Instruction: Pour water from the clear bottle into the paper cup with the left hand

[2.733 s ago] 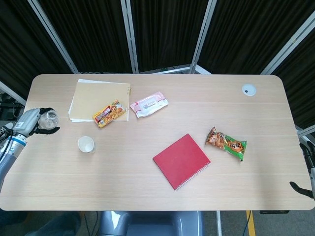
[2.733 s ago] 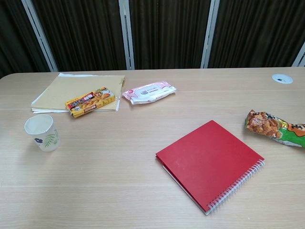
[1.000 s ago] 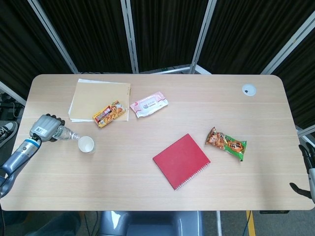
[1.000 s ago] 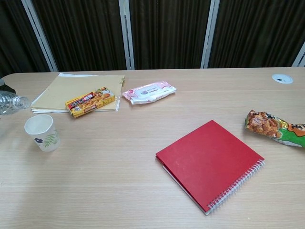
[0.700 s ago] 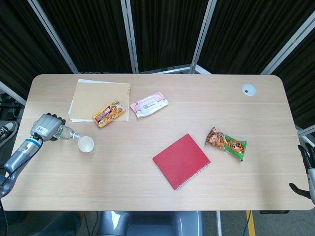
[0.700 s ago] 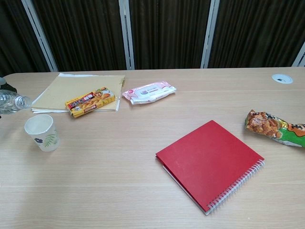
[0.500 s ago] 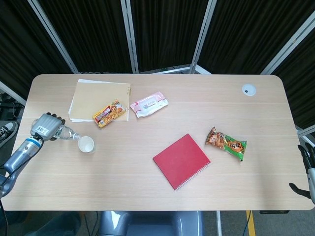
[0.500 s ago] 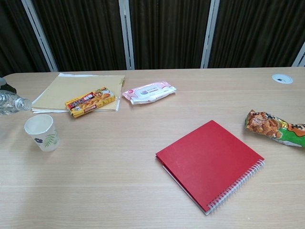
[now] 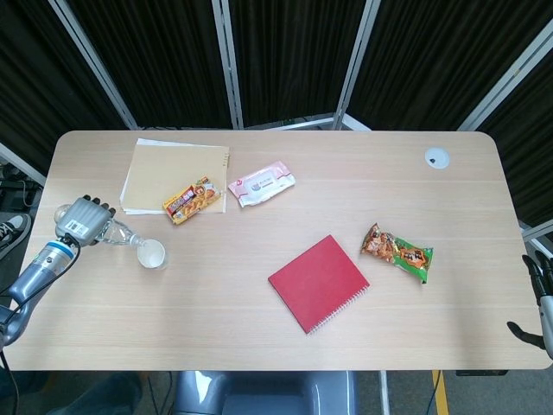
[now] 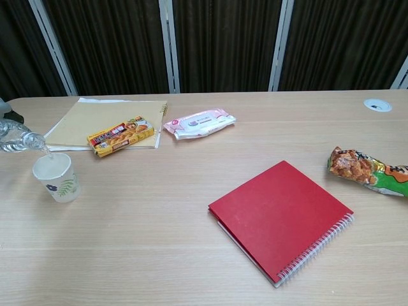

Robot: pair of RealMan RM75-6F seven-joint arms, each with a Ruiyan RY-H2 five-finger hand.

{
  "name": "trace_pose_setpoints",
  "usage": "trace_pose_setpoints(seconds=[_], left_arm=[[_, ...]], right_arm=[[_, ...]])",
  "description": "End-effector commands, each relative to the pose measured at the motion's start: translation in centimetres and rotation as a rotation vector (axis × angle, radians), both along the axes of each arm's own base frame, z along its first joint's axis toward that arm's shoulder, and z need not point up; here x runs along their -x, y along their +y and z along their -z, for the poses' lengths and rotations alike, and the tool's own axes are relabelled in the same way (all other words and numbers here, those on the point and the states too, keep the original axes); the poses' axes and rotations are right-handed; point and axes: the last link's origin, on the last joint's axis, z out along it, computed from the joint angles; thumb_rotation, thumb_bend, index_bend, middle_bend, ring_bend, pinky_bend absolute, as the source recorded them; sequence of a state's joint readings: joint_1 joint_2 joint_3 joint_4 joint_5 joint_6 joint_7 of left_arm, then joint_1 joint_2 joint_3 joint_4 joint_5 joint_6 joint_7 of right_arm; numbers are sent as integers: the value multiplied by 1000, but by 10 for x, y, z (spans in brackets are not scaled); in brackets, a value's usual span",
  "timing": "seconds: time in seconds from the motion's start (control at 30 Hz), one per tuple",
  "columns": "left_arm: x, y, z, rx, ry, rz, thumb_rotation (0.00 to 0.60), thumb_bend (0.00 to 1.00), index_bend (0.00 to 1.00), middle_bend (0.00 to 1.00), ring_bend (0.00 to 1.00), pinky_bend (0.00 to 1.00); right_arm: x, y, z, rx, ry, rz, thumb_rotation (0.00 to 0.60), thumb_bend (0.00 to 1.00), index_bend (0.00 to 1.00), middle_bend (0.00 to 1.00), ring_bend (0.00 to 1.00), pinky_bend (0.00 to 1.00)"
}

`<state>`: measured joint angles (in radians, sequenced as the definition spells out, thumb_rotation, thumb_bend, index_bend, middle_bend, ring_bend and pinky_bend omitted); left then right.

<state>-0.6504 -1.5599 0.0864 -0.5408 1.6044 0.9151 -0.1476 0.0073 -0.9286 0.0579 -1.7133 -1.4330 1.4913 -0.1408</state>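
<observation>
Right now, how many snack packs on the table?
2. The yellow pack lies on the tan folder at far left; the green-orange pack lies on the right, past the red notebook. The pink pack looks like wipes, not counted.

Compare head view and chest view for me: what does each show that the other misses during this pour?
Only head view shows the left hand gripping the clear bottle and part of the right hand off the table's right edge. Only chest view shows the paper cup from the side, with its leaf print. Both show the tilted bottle's mouth over the cup, plus the red notebook.
</observation>
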Motion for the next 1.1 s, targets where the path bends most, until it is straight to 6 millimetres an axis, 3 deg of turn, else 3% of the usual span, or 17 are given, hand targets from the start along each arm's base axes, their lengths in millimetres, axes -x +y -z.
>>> trace_pose_setpoints(seconds=[0.03,0.67,1.1], left_arm=[[-1,1,-1,-2,9,8,600,454,577,458,384,409],[-5,-1,0,-6,25,40,600,453,577,458,383,408],[1,-8,-24,-27,-290,-74,600,455,579,455,382,408]], right_arm=[[0,0,0,0,0,0,600,0,0,0,0,0],[1,0,-1,2,-1,1,600,0,0,0,0,0],[1,0,1,-2,3,3,600,0,0,0,0,0]])
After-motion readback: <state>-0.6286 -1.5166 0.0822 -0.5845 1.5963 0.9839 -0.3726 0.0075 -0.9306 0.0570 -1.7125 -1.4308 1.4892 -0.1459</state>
